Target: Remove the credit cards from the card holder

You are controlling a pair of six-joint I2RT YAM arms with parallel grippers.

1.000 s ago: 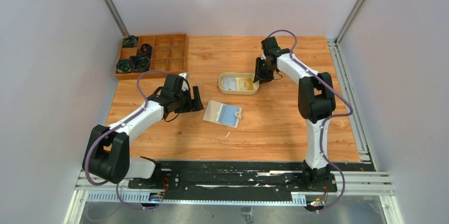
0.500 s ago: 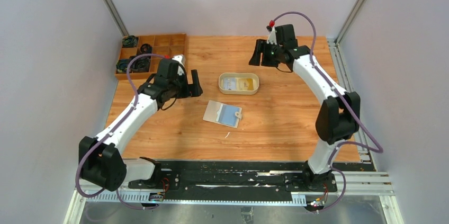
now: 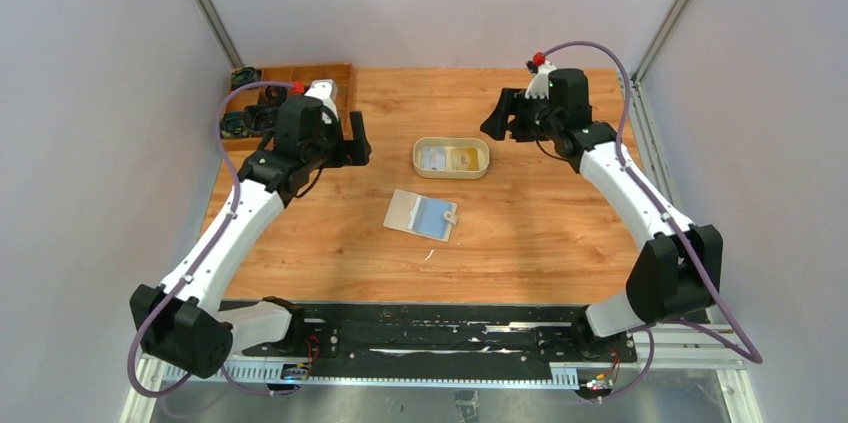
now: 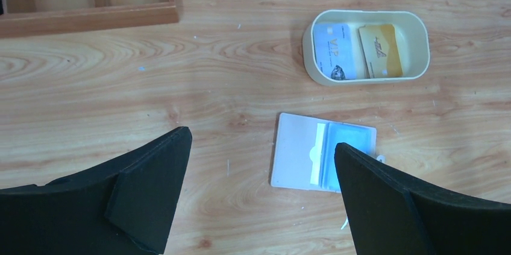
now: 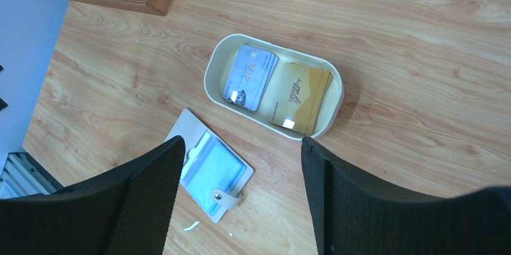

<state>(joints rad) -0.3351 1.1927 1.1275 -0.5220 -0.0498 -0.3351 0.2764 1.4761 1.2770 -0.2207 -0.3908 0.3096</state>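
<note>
**Cards in the tray, but the holder may not be empty**

The left jaws, raised beside the wooden organiser (image 3: 322, 76), stand wide apart and hold nothing. The card holder (image 3: 421, 214) lies open on the surface (image 3: 520, 243). I cannot tell whether its pale-blue pocket hides a card, so calling the job done risks leaving one behind. Just beyond it, the whitish cards (image 4: 332, 50) and yellow cards (image 4: 379, 50) lie in the oval tray (image 4: 367, 81). The right jaws also gape empty. A careless descent could knock that tray.

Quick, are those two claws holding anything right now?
Left gripper: jaws open, holding nothing.
Right gripper: jaws open, holding nothing.
</note>
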